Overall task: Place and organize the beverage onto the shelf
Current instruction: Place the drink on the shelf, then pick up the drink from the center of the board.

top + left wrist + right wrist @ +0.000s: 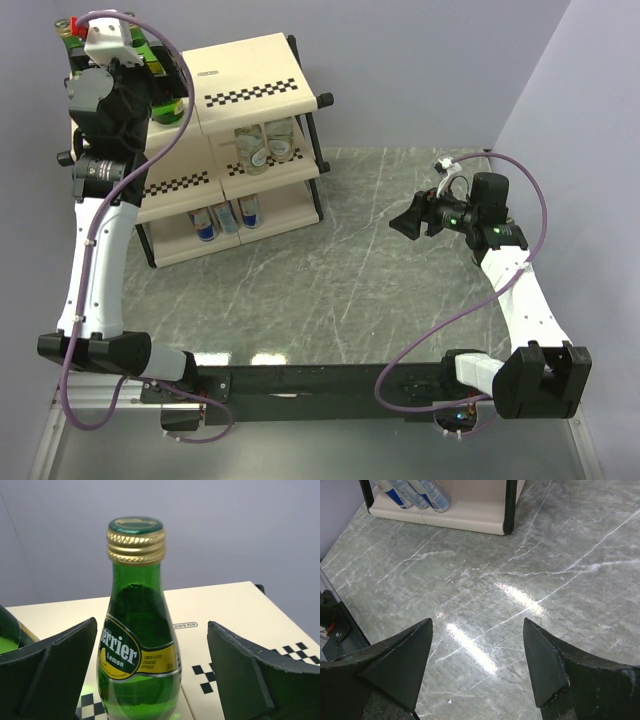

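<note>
The left claw (151, 626) stood wide open at the top tier of the cream-panelled, black-framed 3-tier shelf (257, 62) and held nothing. The tall green glass bottle with the gold cap (135, 605) stood upright between its jaws. The jaw on the right of the wrist view was clear of the glass, while the other looked just beside it. That closeness was the main hazard: if the arm drew back at a slant or swung sideways, a finger could catch the bottle and tip it. A tall, narrow bottle by the checkered strip would likely topple to the grey marbled table (560, 580) and might break. A second green bottle (9, 635) sat at the left edge of that view, near enough for the claw's outer side to knock it. The 3 slim blue-silver cans (228, 217) on the bottom tier and the 2 short clear bottles (268, 145) on the middle tier looked safe. The right claw (477, 630) hung open and empty over the table, well apart.
</note>
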Robot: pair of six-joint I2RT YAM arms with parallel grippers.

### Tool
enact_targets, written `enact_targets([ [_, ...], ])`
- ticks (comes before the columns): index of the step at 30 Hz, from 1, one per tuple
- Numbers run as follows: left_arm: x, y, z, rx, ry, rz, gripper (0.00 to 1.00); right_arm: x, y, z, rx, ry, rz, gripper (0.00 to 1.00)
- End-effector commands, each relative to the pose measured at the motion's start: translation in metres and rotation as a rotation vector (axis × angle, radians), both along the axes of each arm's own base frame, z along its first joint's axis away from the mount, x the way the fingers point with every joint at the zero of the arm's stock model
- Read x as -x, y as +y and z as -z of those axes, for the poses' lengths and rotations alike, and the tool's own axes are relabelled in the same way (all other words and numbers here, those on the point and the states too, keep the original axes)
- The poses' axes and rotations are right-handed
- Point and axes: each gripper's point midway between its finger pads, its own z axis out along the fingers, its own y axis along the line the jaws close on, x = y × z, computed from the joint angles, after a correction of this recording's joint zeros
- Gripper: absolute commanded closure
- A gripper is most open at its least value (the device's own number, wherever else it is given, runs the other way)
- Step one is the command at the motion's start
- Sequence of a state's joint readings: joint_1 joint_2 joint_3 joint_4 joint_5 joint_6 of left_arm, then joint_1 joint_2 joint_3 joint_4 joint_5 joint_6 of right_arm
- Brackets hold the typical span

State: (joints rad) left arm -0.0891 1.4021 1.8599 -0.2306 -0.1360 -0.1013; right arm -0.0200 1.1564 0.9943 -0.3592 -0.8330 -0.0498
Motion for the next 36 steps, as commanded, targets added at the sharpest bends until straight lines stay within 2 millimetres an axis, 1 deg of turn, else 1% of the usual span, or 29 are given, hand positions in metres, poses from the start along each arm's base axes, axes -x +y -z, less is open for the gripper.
enact_targets([
  [1, 0.029, -0.007, -0.047, 0.03, -0.121, 0.054, 0.03, -0.002, 0.0, -0.004, 0.002, -0.034, -0.012, 0.21],
  [3, 0.033, -0.007, -0.051, 0.037, -0.127, 0.058, 0.01, -0.001, 0.0, -0.005, 0.001, -0.034, -0.013, 0.21],
  [4, 0.038, -0.007, -0.057, 0.039, -0.14, 0.059, 0.01, -0.001, 0.0, -0.005, 0.002, -0.035, -0.011, 0.21],
  [9, 0.052, -0.009, -0.065, 0.05, -0.152, 0.08, 0.0, -0.001, 0.0, -0.006, 0.003, -0.038, -0.011, 0.21],
  [12, 0.063, -0.012, -0.072, 0.048, -0.172, 0.103, 0.01, -0.002, -0.001, -0.005, 0.005, -0.036, -0.01, 0.21],
  [15, 0.08, -0.013, -0.083, 0.053, -0.203, 0.115, 0.01, -0.002, -0.001, -0.005, 0.006, -0.036, -0.008, 0.21],
  [18, 0.093, -0.011, -0.088, 0.058, -0.22, 0.112, 0.01, -0.002, -0.002, -0.006, 0.009, -0.041, -0.004, 0.21],
  [19, 0.1, -0.01, -0.091, 0.06, -0.229, 0.113, 0.01, -0.002, -0.003, -0.007, 0.014, -0.048, -0.005, 0.21],
  [21, 0.109, -0.011, -0.091, 0.065, -0.235, 0.123, 0.01, -0.001, -0.004, -0.008, 0.021, -0.051, -0.006, 0.21],
  [22, 0.119, -0.011, -0.092, 0.067, -0.242, 0.128, 0.0, -0.001, -0.005, -0.009, 0.026, -0.061, -0.008, 0.21],
  [24, 0.13, -0.015, -0.09, 0.075, -0.246, 0.154, 0.01, 0.001, -0.007, -0.012, 0.044, -0.084, -0.017, 0.2],
  [25, 0.141, -0.015, -0.086, 0.082, -0.248, 0.159, 0.0, 0.002, -0.008, -0.014, 0.051, -0.098, -0.017, 0.2],
  [27, 0.152, -0.019, -0.078, 0.095, -0.243, 0.191, 0.01, 0.005, -0.01, -0.017, 0.077, -0.126, -0.03, 0.19],
  [28, 0.161, -0.023, -0.065, 0.093, -0.228, 0.219, 0.0, 0.006, -0.012, -0.019, 0.086, -0.14, -0.029, 0.19],
  [30, 0.17, -0.031, -0.05, 0.105, -0.208, 0.264, 0.0, 0.008, -0.015, -0.023, 0.117, -0.171, -0.042, 0.18],
  [31, 0.178, -0.037, -0.034, 0.102, -0.184, 0.304, 0.01, 0.01, -0.018, -0.024, 0.13, -0.18, -0.04, 0.18],
  [33, 0.185, -0.045, -0.016, 0.121, -0.158, 0.349, 0.0, 0.012, -0.024, -0.029, 0.165, -0.205, -0.044, 0.17],
  [34, 0.189, -0.054, 0.006, 0.13, -0.119, 0.405, 0.0, 0.012, -0.031, -0.033, 0.187, -0.228, -0.036, 0.17],
  [36, 0.193, -0.064, 0.028, 0.136, -0.079, 0.462, 0.01, 0.014, -0.039, -0.038, 0.215, -0.231, -0.016, 0.15],
])
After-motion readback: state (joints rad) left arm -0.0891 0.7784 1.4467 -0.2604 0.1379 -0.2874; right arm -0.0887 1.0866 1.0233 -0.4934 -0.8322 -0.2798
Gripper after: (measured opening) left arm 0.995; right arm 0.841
